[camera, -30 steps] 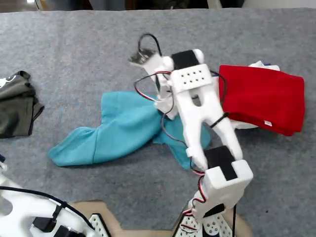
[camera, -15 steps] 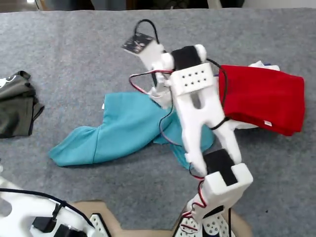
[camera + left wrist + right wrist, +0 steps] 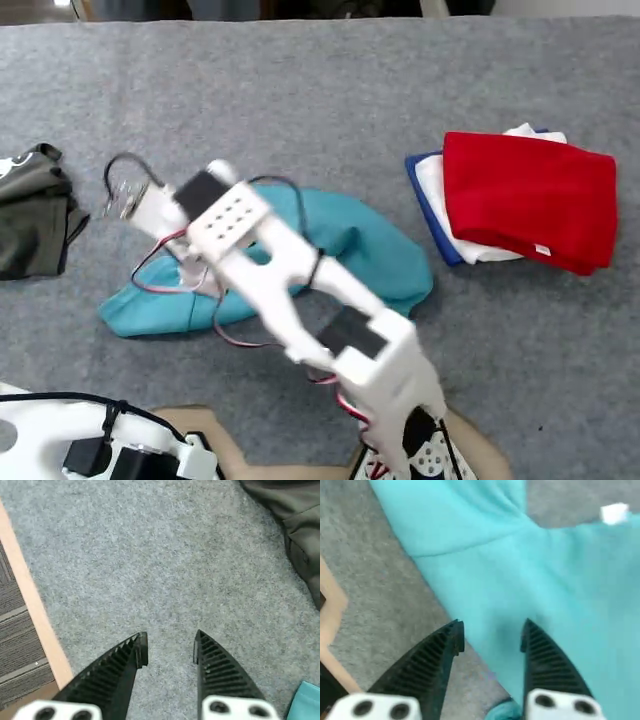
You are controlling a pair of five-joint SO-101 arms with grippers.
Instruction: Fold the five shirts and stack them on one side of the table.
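A teal shirt [image 3: 375, 250] lies crumpled in the middle of the grey table [image 3: 300, 90]. My right arm [image 3: 270, 265] stretches across it toward the left. In the right wrist view my right gripper [image 3: 490, 635] is open just above the teal shirt [image 3: 545, 570], holding nothing. A folded red shirt [image 3: 530, 195] tops a stack of white and blue ones at the right. A dark shirt [image 3: 35, 215] lies bunched at the left edge. My left gripper [image 3: 170, 647] is open over bare table, with the dark shirt [image 3: 295, 520] beyond it.
The left arm's base [image 3: 60, 440] sits at the near left corner. The table's near edge [image 3: 30, 605] runs close beside the left gripper. A small white tag [image 3: 615, 512] shows on the teal shirt.
My right arm has swung from the teal shirt's right side across to its left. The shirt's right part now lies spread in a wider lobe.
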